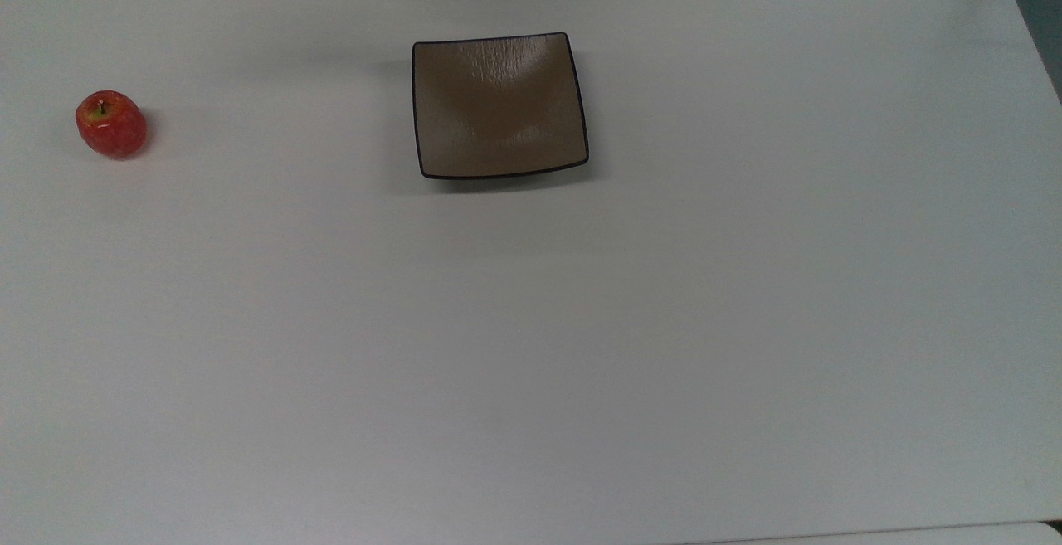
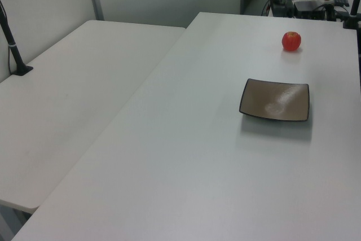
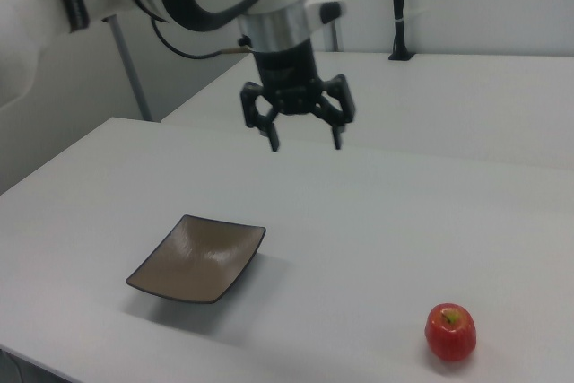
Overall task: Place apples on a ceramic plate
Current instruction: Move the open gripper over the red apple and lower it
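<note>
In the right view, the apple (image 3: pixel 450 332) sat nearest the camera, upright on the white table (image 3: pixel 386 221) at the right view's lower right, stem up, untouched. Farther back and to the right view's left lay the ceramic plate (image 3: pixel 199 258), flat on the table, nothing in it, well apart from the apple. Beyond the plate the gripper (image 3: pixel 304 139) hung in the air above the table, pointing down, its two fingers spread wide and holding nothing. In the top view the apple (image 1: pixel 111 124) lay near the top view's left edge and the plate (image 1: pixel 499 105) toward the far middle of the table (image 1: pixel 531 321).
</note>
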Motion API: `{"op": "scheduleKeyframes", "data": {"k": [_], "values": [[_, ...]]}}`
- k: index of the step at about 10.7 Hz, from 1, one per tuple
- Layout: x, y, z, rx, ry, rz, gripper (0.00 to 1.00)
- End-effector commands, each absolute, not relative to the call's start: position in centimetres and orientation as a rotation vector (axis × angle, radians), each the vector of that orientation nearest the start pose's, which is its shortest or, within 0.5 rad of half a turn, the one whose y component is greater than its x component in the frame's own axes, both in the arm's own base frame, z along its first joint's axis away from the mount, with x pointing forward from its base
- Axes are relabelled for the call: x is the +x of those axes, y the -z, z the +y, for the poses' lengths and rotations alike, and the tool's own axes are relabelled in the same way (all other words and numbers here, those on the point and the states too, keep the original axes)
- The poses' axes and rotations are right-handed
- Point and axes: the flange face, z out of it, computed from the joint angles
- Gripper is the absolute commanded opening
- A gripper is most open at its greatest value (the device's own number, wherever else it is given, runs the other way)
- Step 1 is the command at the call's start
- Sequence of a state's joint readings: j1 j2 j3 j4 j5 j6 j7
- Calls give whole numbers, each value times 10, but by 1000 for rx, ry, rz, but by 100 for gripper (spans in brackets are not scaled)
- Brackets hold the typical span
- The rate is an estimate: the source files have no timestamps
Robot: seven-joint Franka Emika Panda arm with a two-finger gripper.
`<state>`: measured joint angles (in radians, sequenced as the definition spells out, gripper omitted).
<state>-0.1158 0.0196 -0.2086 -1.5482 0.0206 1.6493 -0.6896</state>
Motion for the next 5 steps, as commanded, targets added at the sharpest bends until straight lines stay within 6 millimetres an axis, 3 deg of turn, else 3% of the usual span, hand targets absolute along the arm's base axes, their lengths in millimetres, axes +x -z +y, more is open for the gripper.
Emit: {"op": "scheduleKeyframes", "data": {"k": [1, 5], "values": [[559, -618, -227, -3179, 229, -545, 100], [574, -547, -285, -3188, 118, -614, 100]]}}
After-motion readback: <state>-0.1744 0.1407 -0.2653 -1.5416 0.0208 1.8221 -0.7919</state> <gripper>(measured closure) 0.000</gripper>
